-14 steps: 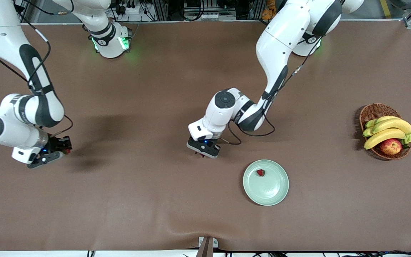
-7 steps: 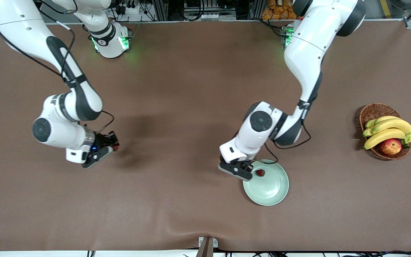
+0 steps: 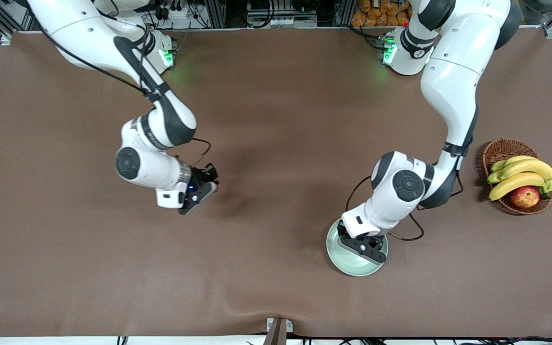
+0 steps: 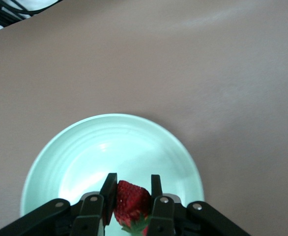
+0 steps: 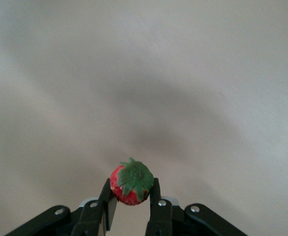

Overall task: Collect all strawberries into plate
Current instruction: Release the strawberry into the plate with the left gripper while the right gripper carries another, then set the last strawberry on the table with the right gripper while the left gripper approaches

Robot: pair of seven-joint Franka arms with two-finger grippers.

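Two Franka arms work above a table (image 3: 276,297) covered in matte brown sheet. The right gripper (image 3: 201,188) hangs over bare table toward the right arm's end; only its wrist view shows its fingers (image 5: 107,202) clamped on a strawberry (image 5: 130,182), dimpled red flesh under a jagged green cap. The left gripper (image 3: 363,244) hovers over the plate (image 3: 348,266), a smooth, round, pale mint dish lying nearer the table's front edge. From the front the arm hides its load; the left wrist view shows its fingers (image 4: 109,191) pinching a second strawberry (image 4: 132,202) above the plate's faintly ringed glaze. At the left arm's end, a woven wicker basket (image 3: 499,149) holds curved yellow bananas (image 3: 520,173) and an apple (image 3: 525,196).
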